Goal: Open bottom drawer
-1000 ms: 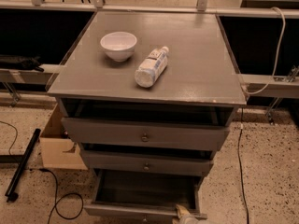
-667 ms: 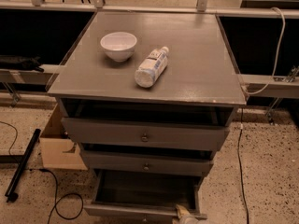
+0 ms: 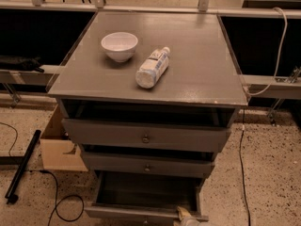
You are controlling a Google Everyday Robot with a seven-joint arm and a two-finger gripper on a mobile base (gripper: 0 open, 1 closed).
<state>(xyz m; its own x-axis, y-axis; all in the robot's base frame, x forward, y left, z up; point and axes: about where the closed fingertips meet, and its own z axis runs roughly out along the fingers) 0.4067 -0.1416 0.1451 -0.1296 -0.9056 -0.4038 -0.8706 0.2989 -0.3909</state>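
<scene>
The grey cabinet [image 3: 150, 74] has three drawers, each with a small round knob. The bottom drawer [image 3: 141, 192] stands pulled out toward me, its dark inside showing and its front panel [image 3: 131, 213] at the lower edge of the camera view. A pale part of my gripper [image 3: 187, 216] shows at the very bottom of the view, at the right part of that front panel. The rest of the gripper and the arm are out of view. The top drawer [image 3: 146, 135] and middle drawer [image 3: 146, 165] are slightly ajar.
A white bowl [image 3: 119, 45] and a plastic bottle [image 3: 152, 68] lying on its side rest on the cabinet top. A cardboard box [image 3: 59, 147] stands at the cabinet's left. Black cables [image 3: 56, 201] and a black bar [image 3: 22, 166] lie on the speckled floor.
</scene>
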